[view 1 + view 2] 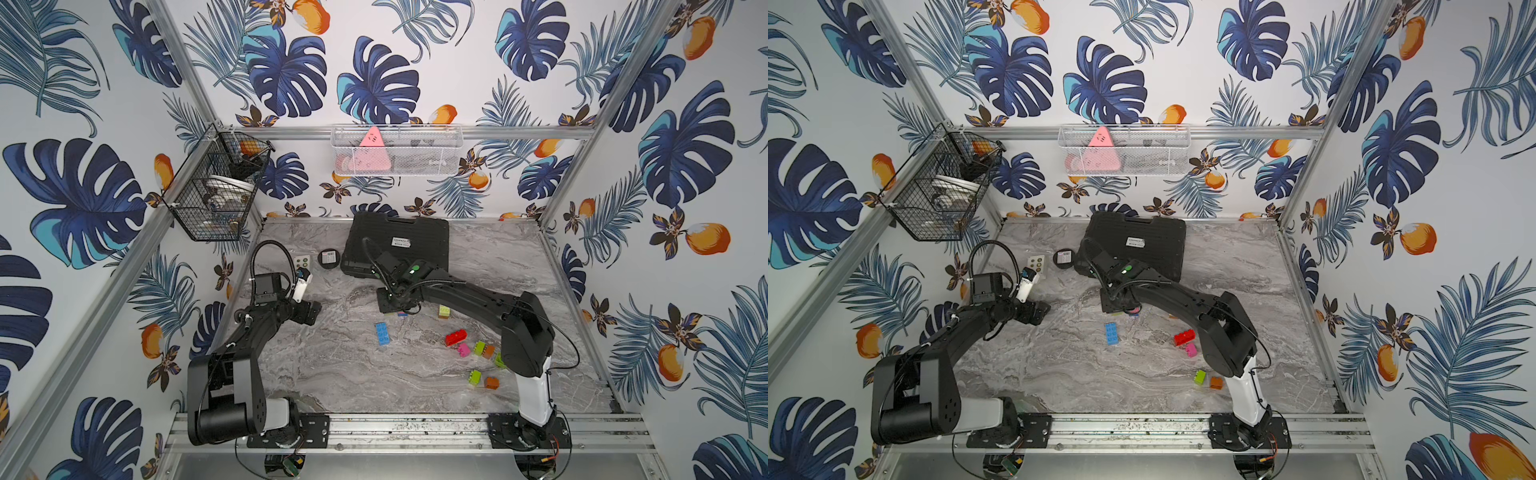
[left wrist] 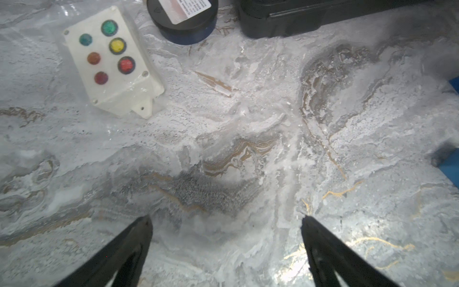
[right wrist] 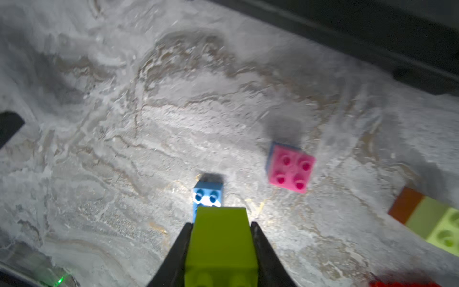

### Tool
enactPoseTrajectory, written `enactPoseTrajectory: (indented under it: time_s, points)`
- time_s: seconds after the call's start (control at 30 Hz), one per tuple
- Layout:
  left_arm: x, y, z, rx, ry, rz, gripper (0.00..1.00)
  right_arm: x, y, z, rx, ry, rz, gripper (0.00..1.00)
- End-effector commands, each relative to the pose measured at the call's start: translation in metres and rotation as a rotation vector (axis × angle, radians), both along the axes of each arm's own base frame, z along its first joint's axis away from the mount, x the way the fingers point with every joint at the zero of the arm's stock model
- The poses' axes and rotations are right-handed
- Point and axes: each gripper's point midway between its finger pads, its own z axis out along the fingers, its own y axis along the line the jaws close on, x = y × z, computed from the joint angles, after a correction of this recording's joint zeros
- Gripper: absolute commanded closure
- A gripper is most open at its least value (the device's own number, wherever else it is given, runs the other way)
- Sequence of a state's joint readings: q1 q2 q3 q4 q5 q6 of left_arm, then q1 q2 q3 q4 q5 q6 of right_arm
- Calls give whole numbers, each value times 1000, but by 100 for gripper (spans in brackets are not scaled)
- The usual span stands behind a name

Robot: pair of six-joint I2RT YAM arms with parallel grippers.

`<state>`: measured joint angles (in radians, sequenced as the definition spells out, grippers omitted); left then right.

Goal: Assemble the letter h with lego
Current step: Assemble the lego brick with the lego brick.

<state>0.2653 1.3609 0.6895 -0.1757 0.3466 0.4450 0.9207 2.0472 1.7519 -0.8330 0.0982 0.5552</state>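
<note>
The h is barely begun: most lego (image 1: 481, 347) lies loose, right of centre in both top views, with a long blue brick (image 1: 382, 333) apart. Only the right wrist view shows the right gripper (image 3: 221, 225) clamped on a lime brick (image 3: 219, 248) by the long blue brick (image 3: 207, 196) — the arm hides this from above. The left gripper (image 2: 227, 218) gapes wide, empty.

Right wrist view: long blue studded brick (image 3: 208, 193) mostly hidden behind lime green plastic brick (image 3: 219, 243); red brick (image 3: 402, 283) blurred, cut off at edge.
</note>
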Motion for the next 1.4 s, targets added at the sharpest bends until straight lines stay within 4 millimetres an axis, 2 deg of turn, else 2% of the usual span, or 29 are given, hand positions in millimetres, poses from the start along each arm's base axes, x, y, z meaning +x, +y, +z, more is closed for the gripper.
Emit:
enactPoseTrajectory:
  time_s: [0.0, 0.1, 0.37, 0.57, 1.07, 1.17, 1.27, 1.37]
  points:
    - [-1, 11, -2, 0, -9, 27, 1, -9, -3, -16, -76, 31, 24, 68]
    - [-5, 19, -2, -30, -4, 46, 1, -13, 2, -29, -72, 63, 26, 68]
    - [-9, 20, 4, -66, -22, 44, 1, -18, 11, -44, -85, 71, 34, 68]
    - [-10, 21, 3, -74, -15, 44, 1, -20, 4, -53, -140, 78, 1, 69]
    - [-12, 23, 1, -77, -7, 47, 1, -30, 5, -83, -199, 149, 22, 70]
    - [-13, 22, 2, -79, -12, 41, 1, -31, -5, -103, -280, 169, 26, 74]
    - [-13, 22, 2, -81, -9, 45, 1, -38, -18, -136, -352, 212, 16, 83]
    - [-14, 21, 3, -83, -11, 43, 1, -44, -24, -155, -373, 241, 1, 84]
